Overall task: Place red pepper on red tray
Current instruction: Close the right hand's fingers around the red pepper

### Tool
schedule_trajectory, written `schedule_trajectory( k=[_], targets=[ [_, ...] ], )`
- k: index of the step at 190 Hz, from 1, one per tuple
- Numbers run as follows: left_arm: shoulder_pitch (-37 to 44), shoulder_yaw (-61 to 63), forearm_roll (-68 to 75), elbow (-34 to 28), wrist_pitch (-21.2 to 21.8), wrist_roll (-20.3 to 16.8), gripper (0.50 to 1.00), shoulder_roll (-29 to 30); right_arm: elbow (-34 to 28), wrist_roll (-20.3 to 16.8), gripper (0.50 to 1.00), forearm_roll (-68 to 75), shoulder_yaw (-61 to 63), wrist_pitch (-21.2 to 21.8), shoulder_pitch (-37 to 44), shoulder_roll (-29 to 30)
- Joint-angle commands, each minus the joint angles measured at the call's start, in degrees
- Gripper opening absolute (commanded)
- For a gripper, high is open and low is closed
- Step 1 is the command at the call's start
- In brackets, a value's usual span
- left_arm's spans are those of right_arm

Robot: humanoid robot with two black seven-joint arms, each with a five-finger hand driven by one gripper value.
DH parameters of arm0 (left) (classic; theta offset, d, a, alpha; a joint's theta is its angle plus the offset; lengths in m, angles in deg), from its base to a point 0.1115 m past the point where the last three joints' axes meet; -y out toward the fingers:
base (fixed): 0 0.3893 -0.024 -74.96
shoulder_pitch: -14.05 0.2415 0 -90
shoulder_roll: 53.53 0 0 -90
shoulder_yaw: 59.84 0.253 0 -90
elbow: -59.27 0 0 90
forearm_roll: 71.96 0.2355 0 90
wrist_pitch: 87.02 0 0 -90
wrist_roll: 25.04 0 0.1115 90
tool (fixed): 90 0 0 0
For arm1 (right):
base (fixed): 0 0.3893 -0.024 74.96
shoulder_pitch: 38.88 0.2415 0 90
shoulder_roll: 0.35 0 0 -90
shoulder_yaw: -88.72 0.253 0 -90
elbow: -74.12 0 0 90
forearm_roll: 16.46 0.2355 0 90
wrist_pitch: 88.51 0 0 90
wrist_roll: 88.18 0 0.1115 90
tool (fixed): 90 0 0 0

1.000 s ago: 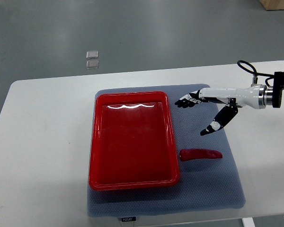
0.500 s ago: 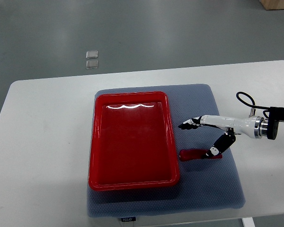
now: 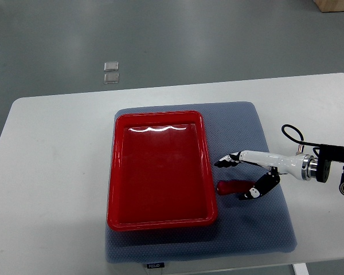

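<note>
The red pepper (image 3: 231, 187) lies on the blue-grey mat (image 3: 252, 132) just right of the red tray (image 3: 117, 172), which holds nothing. My right hand (image 3: 236, 177) comes in from the right edge and hovers low over the pepper. Its fingers (image 3: 226, 160) are spread on the far side of the pepper and its thumb (image 3: 253, 192) is on the near side, covering the pepper's right end. The hand is open around the pepper, not closed on it. The left arm is out of view.
The mat lies on a white table (image 3: 51, 172). Two small clear squares (image 3: 111, 72) lie on the grey floor beyond the table. A black cable (image 3: 291, 133) loops at the right wrist.
My right hand has moved from above the mat's far right corner toward me and down to the pepper. Its thumb and fingers now straddle the pepper. The pepper has not moved.
</note>
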Motion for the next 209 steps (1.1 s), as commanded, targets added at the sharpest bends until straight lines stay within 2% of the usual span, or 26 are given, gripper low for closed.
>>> schedule_trajectory(
  k=[1,59,60,83,94,104,105,112,125,141,177,209],
  targets=[
    [0.0,-0.1,0.0,0.0,0.0,0.0,1.0,0.0,0.4,0.1,0.811,-1.0,0.0,0.0,-0.2,0.3],
    [0.0,-0.1,0.0,0.0,0.0,0.0,1.0,0.0,0.5,0.1,0.787,-2.3,-0.6,0.0,-0.4,0.2],
    [0.0,-0.1,0.0,0.0,0.0,0.0,1.0,0.0,0.4,0.1,0.766,-2.8,-0.7,0.0,-0.5,0.2],
    [0.0,-0.1,0.0,0.1,0.0,0.0,1.0,0.0,0.5,0.1,0.762,-3.0,-0.7,0.0,-1.0,0.2],
    [0.0,-0.1,0.0,0.1,0.0,0.0,1.0,0.0,0.5,0.2,0.723,-3.3,-0.7,0.0,-1.2,0.2],
    [0.0,-0.1,0.0,0.1,0.0,0.0,1.0,0.0,0.5,0.2,0.723,-3.3,-0.7,0.0,-1.2,0.2],
    [0.0,-0.1,0.0,0.1,0.0,0.0,1.0,0.0,0.5,0.2,0.689,-3.4,-0.7,0.0,-1.2,0.2],
    [0.0,-0.1,0.0,0.1,0.0,0.0,1.0,0.0,0.5,0.2,0.66,-3.5,-0.7,0.0,-1.3,0.2],
    [0.0,-0.1,0.0,0.1,0.0,0.0,1.0,0.0,0.6,0.6,0.57,-3.7,-0.8,0.0,-1.3,0.2],
    [0.0,-0.1,0.0,0.1,0.0,0.0,1.0,0.0,0.9,1.3,0.5,-4.8,-0.7,-0.1,-1.3,0.2],
    [0.0,-0.1,0.0,0.1,0.0,0.0,1.0,0.0,1.0,1.5,0.5,-4.6,-0.1,-0.1,-0.9,-0.6],
    [0.0,-0.1,0.0,0.1,0.0,0.0,1.0,0.0,0.9,2.2,0.5,-3.6,0.5,0.0,2.5,-4.0]
  ],
)
